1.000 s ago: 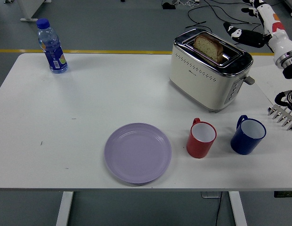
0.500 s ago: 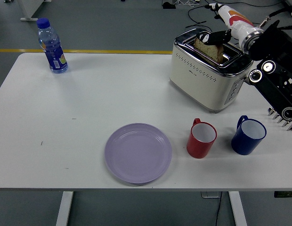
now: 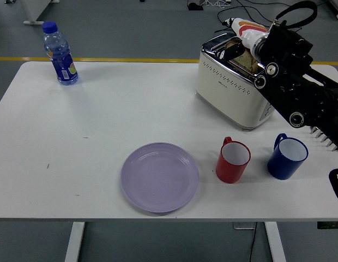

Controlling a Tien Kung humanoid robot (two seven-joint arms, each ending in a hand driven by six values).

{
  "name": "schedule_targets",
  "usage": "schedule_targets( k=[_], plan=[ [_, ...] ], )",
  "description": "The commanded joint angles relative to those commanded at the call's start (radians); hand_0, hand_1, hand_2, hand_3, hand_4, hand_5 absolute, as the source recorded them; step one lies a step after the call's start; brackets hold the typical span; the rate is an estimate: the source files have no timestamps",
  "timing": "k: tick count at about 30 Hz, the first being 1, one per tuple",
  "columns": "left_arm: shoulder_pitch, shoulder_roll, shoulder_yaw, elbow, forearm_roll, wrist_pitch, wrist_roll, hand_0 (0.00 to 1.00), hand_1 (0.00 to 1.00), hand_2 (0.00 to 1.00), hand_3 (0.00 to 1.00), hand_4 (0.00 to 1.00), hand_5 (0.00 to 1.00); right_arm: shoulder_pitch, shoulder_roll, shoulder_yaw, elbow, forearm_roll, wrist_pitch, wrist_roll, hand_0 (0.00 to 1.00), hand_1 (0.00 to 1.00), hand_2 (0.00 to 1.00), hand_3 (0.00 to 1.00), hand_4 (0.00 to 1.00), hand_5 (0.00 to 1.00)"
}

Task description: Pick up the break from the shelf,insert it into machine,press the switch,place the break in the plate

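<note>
A slice of bread [image 3: 247,60] stands in the slot of the cream and chrome toaster [image 3: 229,87] at the back right of the table. My right arm reaches in from the right across the toaster's top. Its hand [image 3: 234,46] sits over the left end of the bread and touches or nearly touches it. The black forearm hides the toaster's right end. The lilac plate [image 3: 160,176] lies empty near the front edge, left of centre. My left arm does not show.
A red mug [image 3: 233,160] and a blue mug [image 3: 287,157] stand in front of the toaster, under the arm. A water bottle [image 3: 59,53] stands at the back left corner. A bit of a white rack [image 3: 327,139] shows at the right edge.
My right arm has swung in from the far right and now lies across the toaster. The hand has moved left along the bread's top. The bread stays in the slot.
</note>
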Motion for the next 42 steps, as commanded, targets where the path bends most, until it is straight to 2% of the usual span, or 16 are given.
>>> schedule_targets(
  k=[1,6,7,12,13,16,18,19,24,25,36,37,42],
  plan=[
    [0.000,0.000,0.001,0.000,0.000,0.000,0.000,0.672,0.584,0.618,0.651,0.383,0.998,0.003,0.003,-0.001,-0.007,-0.005,0.002,-0.002,0.849,0.759,0.811,0.869,0.773,0.290],
    [0.001,0.002,0.014,0.000,-0.011,0.003,-0.002,0.672,0.584,0.618,0.651,0.383,0.998,0.035,0.036,-0.021,-0.087,-0.027,0.007,-0.019,0.849,0.759,0.811,0.869,0.773,0.290],
    [0.000,0.002,0.015,0.000,-0.010,0.004,-0.001,0.671,0.582,0.616,0.651,0.386,0.998,0.044,0.047,-0.022,-0.114,-0.030,0.010,-0.023,0.781,0.687,0.709,0.833,0.778,0.280],
    [0.001,0.003,0.018,0.000,-0.011,0.006,-0.001,0.671,0.582,0.616,0.651,0.386,0.998,0.067,0.071,-0.034,-0.181,-0.039,0.015,-0.041,0.781,0.687,0.709,0.833,0.778,0.280],
    [0.001,0.003,0.018,0.000,-0.011,0.007,-0.001,0.671,0.580,0.615,0.653,0.387,0.998,0.068,0.071,-0.035,-0.186,-0.040,0.015,-0.042,0.696,0.600,0.617,0.787,0.778,0.283],
    [0.002,0.003,0.020,0.000,-0.011,0.007,0.000,0.671,0.580,0.615,0.653,0.387,0.998,0.076,0.071,-0.035,-0.212,-0.044,0.017,-0.051,0.696,0.600,0.617,0.787,0.778,0.283],
    [0.002,0.003,0.023,0.000,-0.012,0.008,0.000,0.671,0.580,0.615,0.653,0.387,0.998,0.085,0.071,-0.032,-0.254,-0.046,0.016,-0.060,0.696,0.600,0.617,0.787,0.778,0.283],
    [0.003,0.003,0.024,0.000,-0.011,0.009,0.001,0.672,0.579,0.614,0.653,0.388,0.998,0.088,0.071,-0.031,-0.269,-0.045,0.016,-0.063,0.591,0.530,0.551,0.733,0.776,0.287],
    [0.004,0.004,0.022,0.000,-0.006,0.010,0.002,0.672,0.579,0.614,0.653,0.388,0.998,0.092,0.071,-0.038,-0.287,-0.040,0.004,-0.062,0.591,0.530,0.551,0.733,0.776,0.287],
    [0.004,0.004,0.021,0.000,-0.004,0.010,0.002,0.672,0.578,0.615,0.654,0.390,0.998,0.093,0.071,-0.042,-0.290,-0.035,0.003,-0.062,0.520,0.485,0.510,0.691,0.776,0.286],
    [-0.001,0.004,0.021,0.000,-0.006,0.013,0.002,0.673,0.576,0.614,0.654,0.392,0.998,0.107,0.071,-0.075,-0.300,0.000,0.010,-0.056,0.492,0.468,0.496,0.675,0.770,0.284],
    [-0.002,0.004,0.022,0.000,-0.007,0.014,0.002,0.672,0.572,0.613,0.654,0.394,0.998,0.108,0.071,-0.078,-0.300,0.000,0.009,-0.056,0.386,0.392,0.433,0.593,0.743,0.255],
    [-0.003,0.004,0.019,0.000,-0.006,0.015,0.002,0.672,0.572,0.613,0.654,0.394,0.998,0.110,0.071,-0.098,-0.298,0.009,-0.009,-0.053,0.386,0.392,0.433,0.593,0.743,0.255]
  ],
)
